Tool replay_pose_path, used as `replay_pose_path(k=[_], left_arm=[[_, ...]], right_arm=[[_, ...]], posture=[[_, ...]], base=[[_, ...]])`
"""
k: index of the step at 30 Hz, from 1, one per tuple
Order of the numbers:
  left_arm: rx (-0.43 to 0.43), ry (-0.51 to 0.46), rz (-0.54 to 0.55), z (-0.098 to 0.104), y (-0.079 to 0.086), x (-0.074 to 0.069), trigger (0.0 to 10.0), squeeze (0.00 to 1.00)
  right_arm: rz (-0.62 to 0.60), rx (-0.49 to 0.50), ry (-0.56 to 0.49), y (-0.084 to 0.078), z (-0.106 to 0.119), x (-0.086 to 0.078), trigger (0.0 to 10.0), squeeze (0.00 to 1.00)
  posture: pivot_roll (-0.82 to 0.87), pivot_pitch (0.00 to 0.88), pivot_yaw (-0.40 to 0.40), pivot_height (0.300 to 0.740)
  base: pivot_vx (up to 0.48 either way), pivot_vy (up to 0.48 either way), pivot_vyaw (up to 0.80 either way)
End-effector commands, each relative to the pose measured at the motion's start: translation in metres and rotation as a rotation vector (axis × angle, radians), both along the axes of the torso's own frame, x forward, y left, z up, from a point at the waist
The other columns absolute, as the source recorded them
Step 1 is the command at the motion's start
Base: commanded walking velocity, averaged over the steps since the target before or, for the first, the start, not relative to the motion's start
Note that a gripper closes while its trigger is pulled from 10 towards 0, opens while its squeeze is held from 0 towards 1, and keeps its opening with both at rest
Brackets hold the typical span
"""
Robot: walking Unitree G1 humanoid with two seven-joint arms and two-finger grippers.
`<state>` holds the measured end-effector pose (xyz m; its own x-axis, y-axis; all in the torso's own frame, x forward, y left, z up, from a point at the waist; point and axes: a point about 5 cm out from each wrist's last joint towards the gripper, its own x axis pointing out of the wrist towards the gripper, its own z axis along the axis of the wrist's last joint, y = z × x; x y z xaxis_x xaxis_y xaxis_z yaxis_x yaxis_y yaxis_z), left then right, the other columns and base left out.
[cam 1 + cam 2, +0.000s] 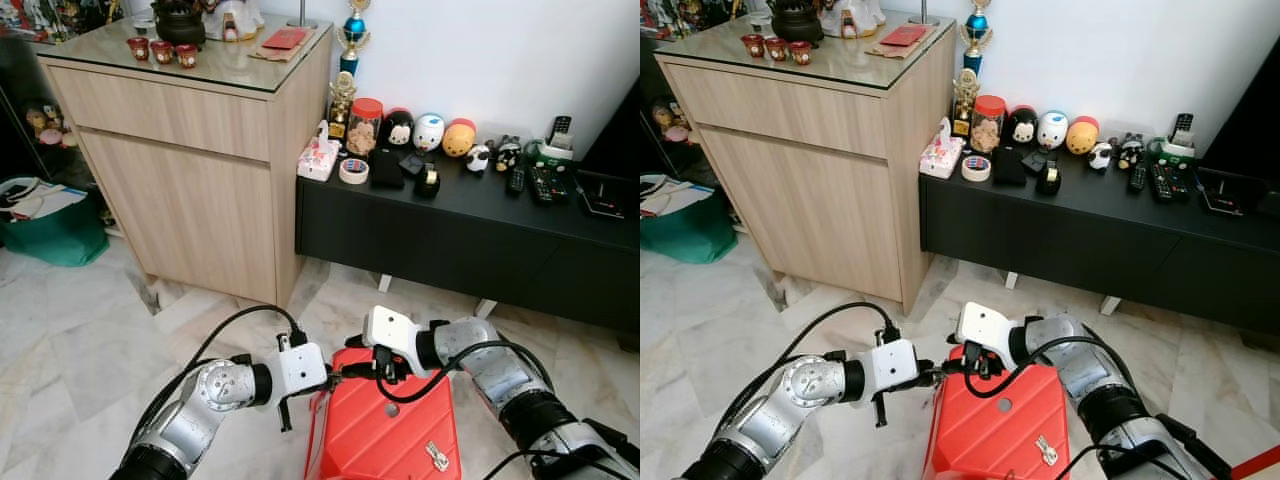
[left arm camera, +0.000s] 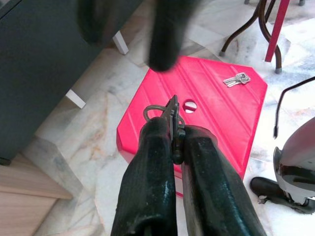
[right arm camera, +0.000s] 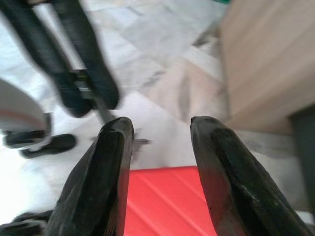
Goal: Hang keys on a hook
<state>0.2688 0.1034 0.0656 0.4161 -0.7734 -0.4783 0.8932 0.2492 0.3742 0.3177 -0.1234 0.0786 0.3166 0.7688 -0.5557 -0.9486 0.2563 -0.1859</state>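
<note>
Red plastic stool [image 1: 385, 430] at six o'clock, low in the head views, both arms meeting over its far left corner. Left gripper [image 2: 173, 142] pinched tight on a key ring with keys [image 2: 167, 115], held just above the stool's top. Right gripper [image 3: 157, 132] spread wide, holding nothing, fingertips close beside the left's. Second set of keys [image 2: 236, 79] lying flat on the stool, toward its far corner in the left wrist view. No hook identifiable among the wooden cabinet [image 1: 190, 170] at eleven o'clock or the black console [image 1: 470, 235] at one o'clock. Step in hand, judged: keys lifted, possibly mid-handover. Next: locate a hook, carry the ring over, thread it on.
</note>
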Motion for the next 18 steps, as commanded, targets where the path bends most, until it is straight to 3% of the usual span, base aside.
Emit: replay_pose_path(k=[1,2,3,5,6,7,8,9,12,14,16,18], left_arm=[[0.003,-0.013,0.005,0.001,0.002,0.001,0.0,0.00],[-0.010,-0.009,0.033,0.002,0.006,0.002,0.0,0.00],[-0.010,-0.009,0.033,0.002,0.006,0.002,0.0,0.00],[-0.058,-0.003,0.115,0.003,0.016,0.006,0.0,0.00],[-0.058,-0.003,0.115,0.003,0.016,0.006,0.0,0.00],[-0.081,-0.006,0.162,0.004,0.021,0.008,6.9,0.00],[-0.081,-0.006,0.162,0.004,0.021,0.008,6.9,0.00],[-0.129,-0.009,0.240,0.005,0.028,0.012,10.0,0.00],[-0.239,-0.033,0.418,0.006,0.041,0.019,10.0,0.00],[-0.281,-0.029,0.474,0.006,0.045,0.019,10.0,0.00],[-0.352,-0.057,0.596,0.006,0.053,0.021,10.0,0.00],[-0.383,-0.062,0.649,0.005,0.057,0.021,10.0,0.00]], right_arm=[[-0.064,0.000,-0.041,-0.011,0.008,0.009,10.0,0.00],[-0.154,0.017,-0.074,-0.018,0.012,0.016,10.0,0.00],[-0.154,0.017,-0.074,-0.018,0.012,0.016,10.0,0.00],[-0.383,0.036,-0.130,-0.035,0.015,0.029,10.0,0.00],[-0.383,0.036,-0.130,-0.035,0.015,0.029,10.0,0.00],[-0.480,0.048,-0.142,-0.042,0.014,0.032,10.0,0.00],[-0.480,0.048,-0.142,-0.042,0.014,0.032,10.0,0.00],[-0.610,0.070,-0.131,-0.051,0.007,0.033,10.0,0.00],[-0.780,0.080,-0.078,-0.063,-0.017,0.023,10.0,0.00],[-0.846,0.082,-0.047,-0.066,-0.029,0.015,10.0,0.00],[-0.992,0.076,0.019,-0.074,-0.055,-0.003,10.0,0.00],[-1.044,0.074,0.049,-0.076,-0.065,-0.011,10.0,0.00]], posture=[[0.12,0.000,-0.091,0.740],[0.12,0.000,-0.091,0.740],[0.12,0.000,-0.091,0.740],[0.12,0.000,-0.090,0.740],[0.12,0.000,-0.090,0.740],[0.12,0.000,-0.089,0.740],[0.12,0.000,-0.089,0.740],[0.12,0.000,-0.089,0.740],[0.12,0.000,-0.086,0.740],[0.12,0.000,-0.086,0.740],[0.11,0.000,-0.084,0.740],[0.11,0.000,-0.085,0.740]], base=[[0.000,0.000,0.00],[0.000,0.000,0.00],[0.000,0.000,0.00],[0.000,0.000,0.00],[0.000,0.000,0.00],[0.000,0.000,0.00],[0.000,0.000,0.00],[0.000,0.000,0.00],[0.000,0.000,0.00],[0.000,0.000,0.00],[0.000,0.000,0.00],[0.000,0.000,0.00]])
